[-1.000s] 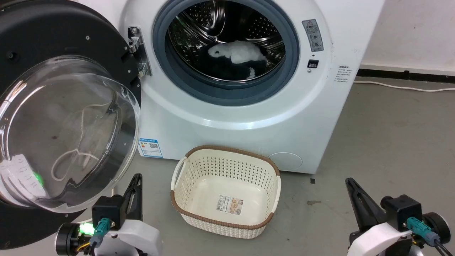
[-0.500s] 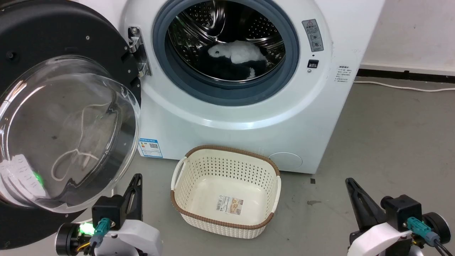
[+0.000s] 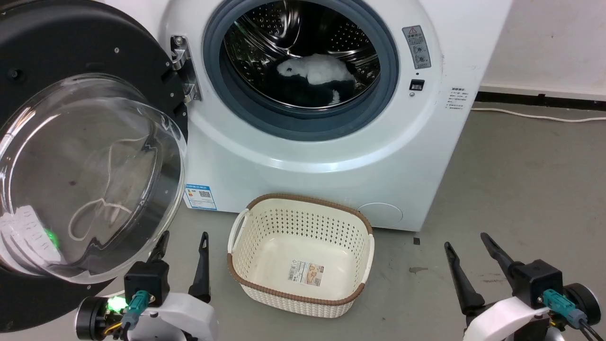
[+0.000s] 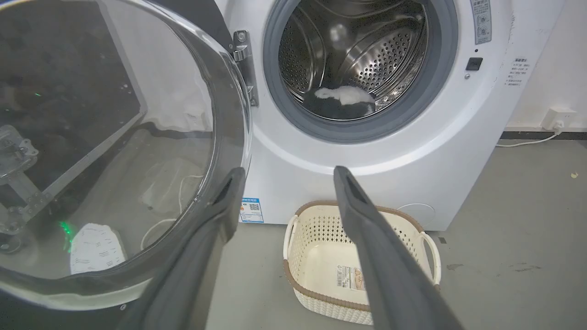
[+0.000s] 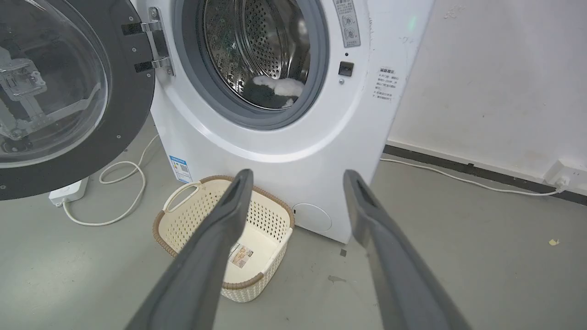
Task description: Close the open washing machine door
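Glare on the washing machine door muddles its glass dome, and the frame cuts off its far edge. It hangs swung wide open on its hinge, left of the washing machine. Deep in the drum lies a white-and-dark bundle, too crumpled to identify. Cream basket on the floor in front of the washing machine. Left gripper - 2 fingers spread wide, holding nothing, by the door's lower rim; contact, I cannot tell. Right gripper - wide too, empty, off the washing machine's right corner.
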